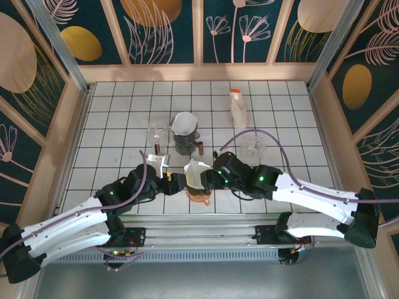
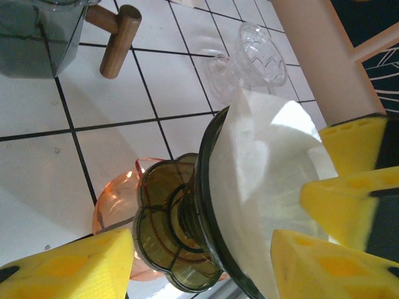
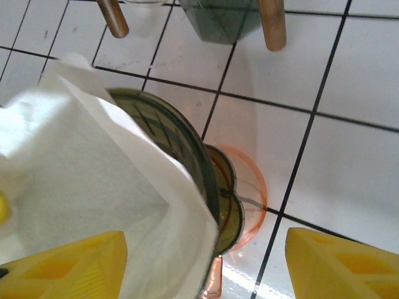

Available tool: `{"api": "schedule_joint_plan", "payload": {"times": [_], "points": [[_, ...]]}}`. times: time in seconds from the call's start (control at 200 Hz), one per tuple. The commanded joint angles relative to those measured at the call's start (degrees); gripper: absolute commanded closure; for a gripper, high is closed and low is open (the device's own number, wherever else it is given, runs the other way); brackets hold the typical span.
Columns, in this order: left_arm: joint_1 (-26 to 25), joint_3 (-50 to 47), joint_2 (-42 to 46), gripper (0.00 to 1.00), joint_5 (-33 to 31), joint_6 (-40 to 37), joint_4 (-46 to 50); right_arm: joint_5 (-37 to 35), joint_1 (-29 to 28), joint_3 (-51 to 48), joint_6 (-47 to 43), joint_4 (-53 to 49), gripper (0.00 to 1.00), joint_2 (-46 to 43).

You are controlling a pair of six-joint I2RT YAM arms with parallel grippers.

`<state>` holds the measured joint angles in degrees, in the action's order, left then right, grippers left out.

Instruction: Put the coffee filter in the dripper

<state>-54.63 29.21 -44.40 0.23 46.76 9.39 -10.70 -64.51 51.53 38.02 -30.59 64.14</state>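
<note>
Coffee filter: a white paper cone, opened out and sitting in the mouth of the dripper at the near centre of the table. Its upper edge stands above the rim. It is judged seated or close to it, so the task appears near its end. The dripper, of smoky olive plastic, rests on an orange cup, which raises it and would catch the brew. Left gripper: fingers part open, one on each side of the dripper's rim, probably to steady it against tipping while the paper goes in. Whether the pads press on it cannot be told. Right gripper: fingers wide apart and gripping nothing, one over the paper and the other over bare tile. This position suits releasing the filter from above. Farther off, a grey pot with a wooden handle carries a second filter, likely a spare or finished set kept clear of the work. A clear glass stands to the right of the pot, apart from the dripper. A bottle with an orange cap is at the back, just right of centre. Writing: none is legible on the filter, dripper, pot or glass, and any label on the bottle is too small to read.
</note>
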Motion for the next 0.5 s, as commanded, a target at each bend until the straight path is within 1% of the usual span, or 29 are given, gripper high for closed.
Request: {"api": "schedule_joint_plan", "payload": {"times": [0.0, 0.205, 0.35, 0.495], "points": [[0.43, -0.82, 0.08, 0.40, 0.59, 0.31, 0.02, -2.39, -0.18, 5.47, -2.92, -2.83, 0.30, 2.33], [0.41, -1.66, 1.11, 0.39, 0.44, 0.85, -0.60, 1.93, 3.06, 9.39, -7.01, -4.43, 0.28, 8.05], [0.45, -2.48, 2.00, 0.38, 0.44, 1.17, -0.99, 1.44, 3.34, 11.05, -9.00, -6.53, 0.27, 11.62], [0.43, -2.76, 2.14, 0.37, 0.56, 1.03, -1.26, 1.90, 4.08, 11.70, -10.02, -6.11, 0.26, 13.45]]}}
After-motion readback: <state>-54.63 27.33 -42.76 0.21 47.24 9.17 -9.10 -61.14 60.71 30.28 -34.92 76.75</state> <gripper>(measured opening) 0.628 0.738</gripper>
